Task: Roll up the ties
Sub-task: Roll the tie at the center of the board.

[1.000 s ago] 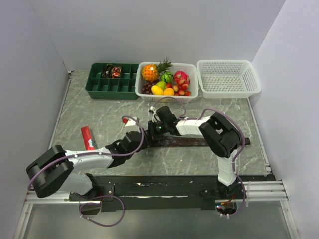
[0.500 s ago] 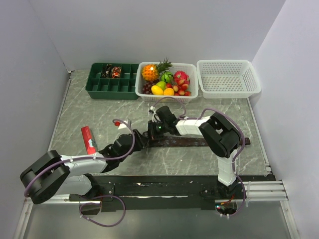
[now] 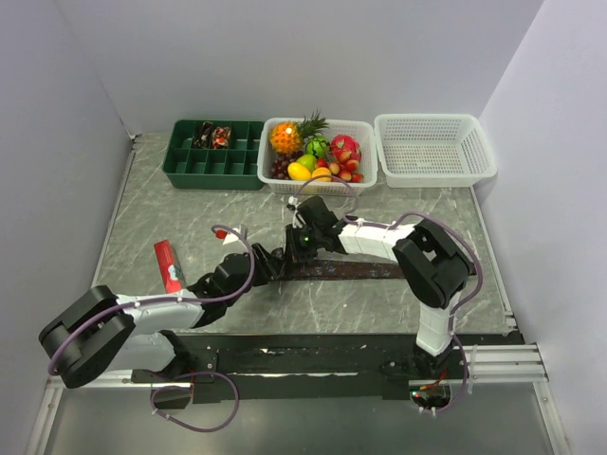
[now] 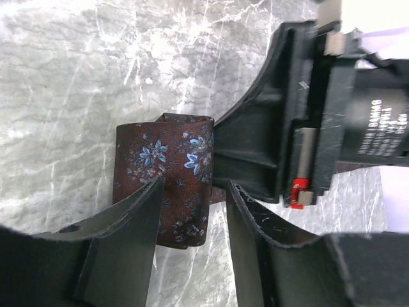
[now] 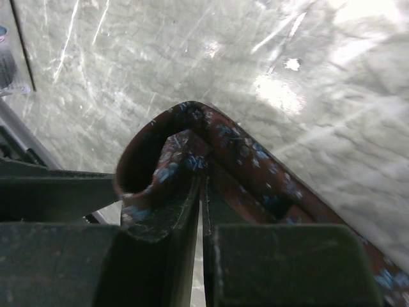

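Right claw [image 3: 296, 248] and left claw [image 3: 268, 265] meet at the left end of the tie [image 3: 360, 270], which lies flat across the middle of the table [image 3: 171, 213] in the top view. Over the last second the left arm has drawn its elbow back and kept its claw at that end, and the right claw has edged slightly toward the far side. I judge the first turn of the roll is being formed, with the long tail to the right not yet rolled. From above, the arms cover the fold and neither gap can be read. What look like rolled ties [image 3: 211, 137] sit in the far green tray [image 3: 213, 172]. At the left wrist, the tie's end shows as a short doubled fold with blue flowers. The left claw stands fairly wide astride it, one finger [image 4: 134, 217] over the cloth and the other just beside its edge, not squeezing. The right claw's tips are hidden by the folded cloth. At the right wrist, that claw is pinched narrow on the tie's inner layer, cloth looping over its fingers [image 5: 166, 224]. The tail runs out of frame, and a dark bar at left may be the left claw, though I cannot tell.
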Robot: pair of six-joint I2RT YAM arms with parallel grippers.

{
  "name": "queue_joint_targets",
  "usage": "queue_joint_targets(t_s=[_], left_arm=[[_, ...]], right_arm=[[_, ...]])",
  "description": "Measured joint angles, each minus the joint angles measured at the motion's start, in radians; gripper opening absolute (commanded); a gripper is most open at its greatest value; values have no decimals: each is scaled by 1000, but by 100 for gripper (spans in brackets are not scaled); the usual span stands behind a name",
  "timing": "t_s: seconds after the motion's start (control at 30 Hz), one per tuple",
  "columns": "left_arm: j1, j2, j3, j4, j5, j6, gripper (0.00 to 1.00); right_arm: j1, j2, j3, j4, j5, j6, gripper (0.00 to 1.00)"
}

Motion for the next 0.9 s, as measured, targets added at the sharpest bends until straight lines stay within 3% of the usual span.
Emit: queue_joint_targets(t_s=[0.47,0.9], left_arm=[[2,69,23,64,35,-12,52],[4,205,41,190,102,-36,52]], right_arm=[[-68,-172,-60,-51,64,-24,13],[-114,-192,-185,124,-128,13,13]])
